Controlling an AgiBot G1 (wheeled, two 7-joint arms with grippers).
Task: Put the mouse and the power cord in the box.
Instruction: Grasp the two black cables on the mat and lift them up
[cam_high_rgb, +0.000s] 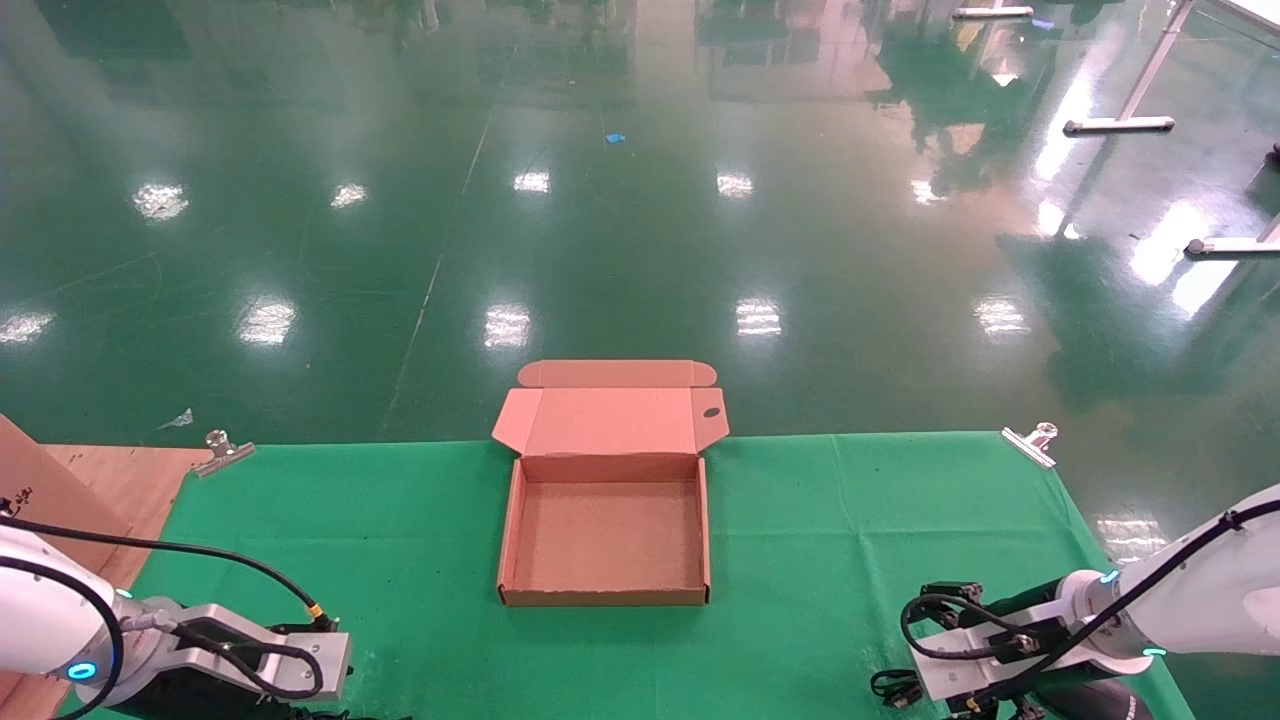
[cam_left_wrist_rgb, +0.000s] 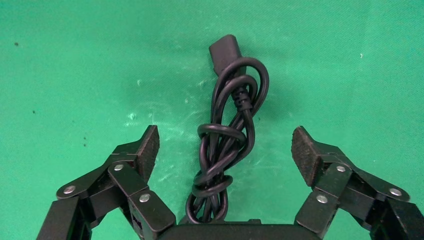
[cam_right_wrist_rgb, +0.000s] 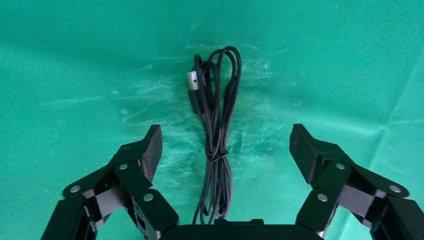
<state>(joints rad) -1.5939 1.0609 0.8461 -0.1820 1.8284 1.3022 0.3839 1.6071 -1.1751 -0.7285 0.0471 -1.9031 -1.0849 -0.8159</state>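
The brown cardboard box (cam_high_rgb: 509, 530) lies open on the green cloth at the centre, its lid (cam_high_rgb: 610, 420) folded back and nothing inside. My left gripper (cam_left_wrist_rgb: 225, 142) hangs open at the near left, straddling the power cord (cam_left_wrist_rgb: 227, 145), a knotted black bundle with a plug (cam_left_wrist_rgb: 225, 52) at its far end; the pads (cam_left_wrist_rgb: 149, 147) do not touch it. At the near right, my right gripper (cam_right_wrist_rgb: 226, 142) is open over a thin black cable bundle (cam_right_wrist_rgb: 217, 145) with a silver USB plug (cam_right_wrist_rgb: 192, 80). The mouse is hidden.
Metal clips (cam_high_rgb: 222, 450) (cam_high_rgb: 1035, 440) pin the cloth at the table's far corners. A wooden board (cam_high_rgb: 100, 480) lies at the left edge. Glossy green floor and table legs (cam_high_rgb: 1120, 125) lie beyond the far edge.
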